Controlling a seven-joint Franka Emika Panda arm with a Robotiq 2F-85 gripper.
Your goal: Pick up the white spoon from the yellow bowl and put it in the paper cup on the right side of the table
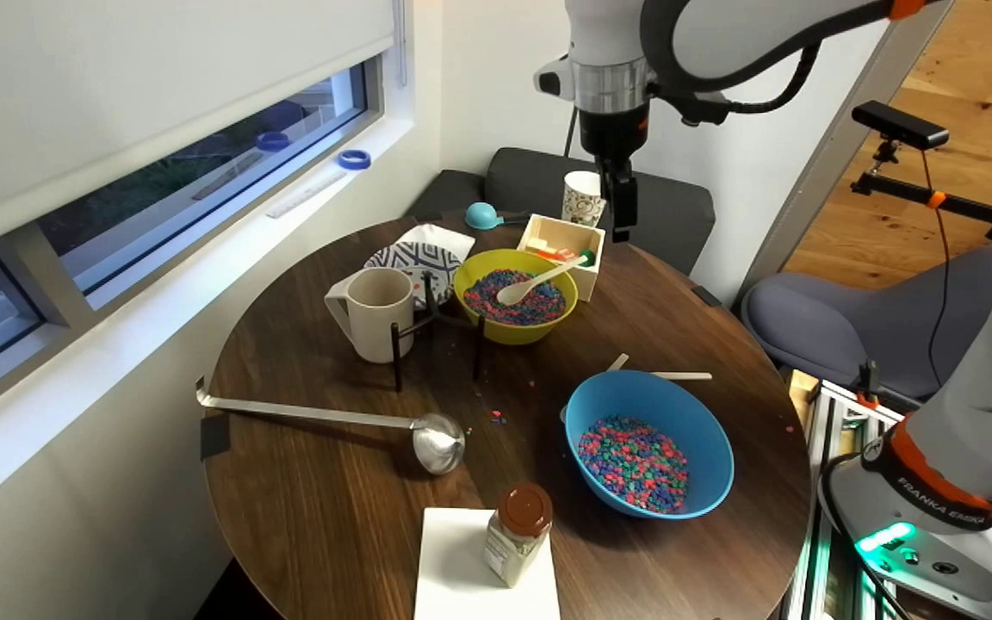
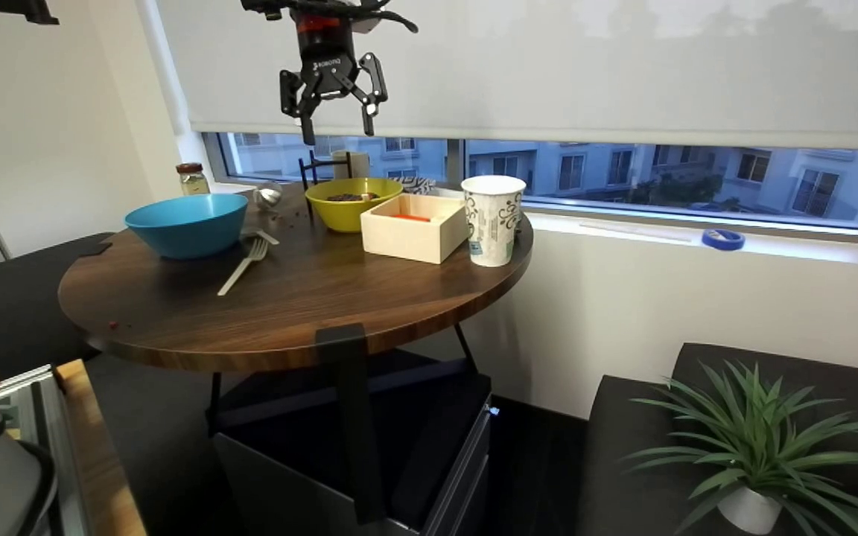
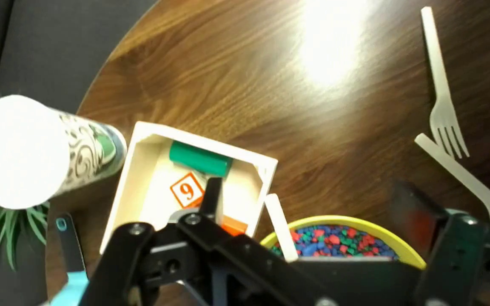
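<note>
Overhead, the black hand hangs above the round tabletop with its two fingers spread apart. In an exterior view the white spoon rests in the yellow bowl, near the tabletop's twelve o'clock, its handle crossing the rim toward two o'clock. Farther out, at about one o'clock, the patterned paper cup stands upright just beside the wooden box.

There's the round, smooth yellow bowl, its bits flashing red, blue and green, the slim creamy-white spoon pale against them! Near the yellow bowl, navy geometric lines cross the round white plate! Dark swirls over the tapered white paper cup! Brown-streaked grain along the round wooden tabletop!
</note>
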